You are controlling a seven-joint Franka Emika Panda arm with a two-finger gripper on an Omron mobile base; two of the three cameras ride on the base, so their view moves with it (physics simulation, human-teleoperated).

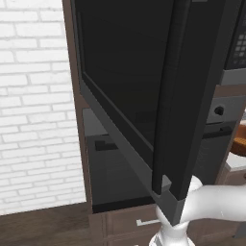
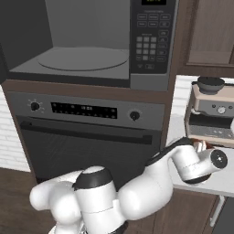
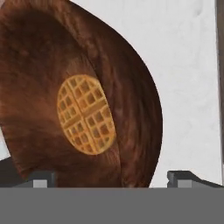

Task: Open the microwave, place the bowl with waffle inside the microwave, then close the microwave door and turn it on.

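The microwave [image 2: 82, 59] stands open, showing its grey cavity and round turntable, with the keypad [image 2: 153, 36] at its right. The microwave door [image 1: 129, 86], black glass in a grey frame, is swung out toward the left base camera. The bowl [image 3: 65, 65] is brown and wooden, with a round golden waffle [image 3: 86, 114] lying in it. It sits on the white counter and shows as an orange sliver [image 2: 199, 146] behind my wrist [image 2: 201, 165]. My gripper [image 3: 111, 180] is open just above it. One fingertip [image 3: 41, 179] is over the bowl's inside, the other [image 3: 183, 178] over the counter, with the rim between them.
A grey oven [image 2: 87, 137] with knobs, a display and a bar handle sits under the microwave. A coffee machine [image 2: 212, 109] stands on the white counter [image 2: 219, 180] just behind the bowl. The open door blocks the space left of the microwave. White brick wall [image 1: 33, 105] at far left.
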